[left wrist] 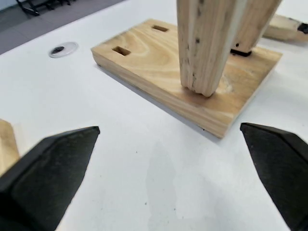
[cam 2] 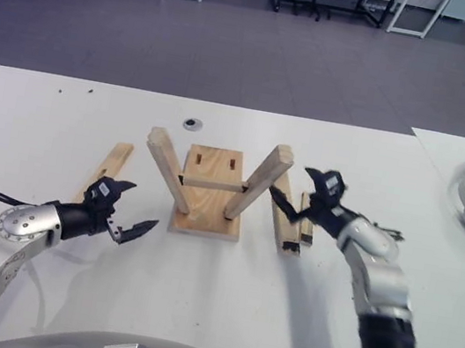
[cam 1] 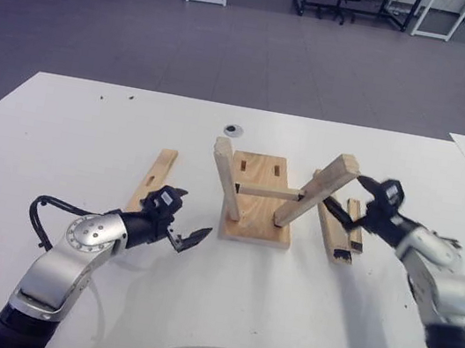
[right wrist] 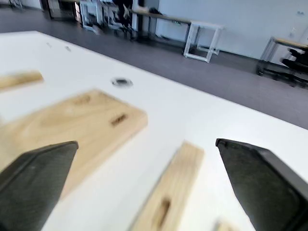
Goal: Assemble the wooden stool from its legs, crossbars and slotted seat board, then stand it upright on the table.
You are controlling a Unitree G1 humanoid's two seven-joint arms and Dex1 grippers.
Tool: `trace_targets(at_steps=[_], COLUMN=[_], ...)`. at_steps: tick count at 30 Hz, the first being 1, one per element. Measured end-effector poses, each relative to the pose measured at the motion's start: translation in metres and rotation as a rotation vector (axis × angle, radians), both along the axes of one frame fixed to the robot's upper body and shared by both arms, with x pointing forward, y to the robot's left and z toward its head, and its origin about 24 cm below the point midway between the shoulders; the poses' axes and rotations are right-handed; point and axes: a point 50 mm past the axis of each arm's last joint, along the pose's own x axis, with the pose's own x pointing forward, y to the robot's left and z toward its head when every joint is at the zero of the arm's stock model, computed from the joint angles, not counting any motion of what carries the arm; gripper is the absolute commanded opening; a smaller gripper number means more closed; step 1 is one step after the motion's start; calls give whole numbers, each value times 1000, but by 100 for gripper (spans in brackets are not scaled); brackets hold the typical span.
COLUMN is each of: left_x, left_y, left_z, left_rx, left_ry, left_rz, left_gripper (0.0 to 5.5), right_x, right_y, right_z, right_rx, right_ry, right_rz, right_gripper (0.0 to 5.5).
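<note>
On a white bench (cam 1: 62,128), the seat board (cam 1: 255,228) lies flat, long axis running away from the robot. Two legs (cam 1: 228,178) splay upward from it, crossbar (cam 1: 267,191) between. The left end effector (cam 1: 190,213) and right end effector (cam 1: 345,194) flank the board, wide open and empty.

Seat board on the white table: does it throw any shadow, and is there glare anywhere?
Left wrist view: a thin dark shadow line runs under the seat board's near edge, and the table has a faint soft sheen, no hard glare. Left eye view: the light is even, and the loose wooden piece casts hardly any shadow.
</note>
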Motion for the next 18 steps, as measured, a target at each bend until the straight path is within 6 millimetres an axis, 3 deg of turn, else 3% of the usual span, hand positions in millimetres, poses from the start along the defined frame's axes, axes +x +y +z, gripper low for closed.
trace_targets(at_steps=[3, 6, 10, 11, 13, 15, 18], left_x=[-1, -6, -23, -26, -31, -26, -14], left_y=[2, 16, 42, 46, 50, 53, 51], left_z=[-3, -1, -10, -13, -15, -14, -13], left_rx=[31, 90, 209, 236, 267, 305, 339], left_ry=[28, 53, 150, 170, 190, 158, 107], left_rz=[-58, -98, -113, -118, -143, -150, -143], left_gripper=[540, 540, 540, 540, 540, 540, 540], right_x=[10, -25, -53, -50, -29, 1, 27], right_y=[29, 68, 105, 106, 88, 55, 27], right_z=[-18, -30, -2, -1, -9, -15, -33], right_rx=[-126, -65, 74, 54, -97, -282, -501], right_ry=[-13, 15, -66, -76, -80, -72, -24], right_rz=[150, 420, 547, 523, 380, 197, 69], right_gripper=[533, 533, 533, 533, 533, 533, 533])
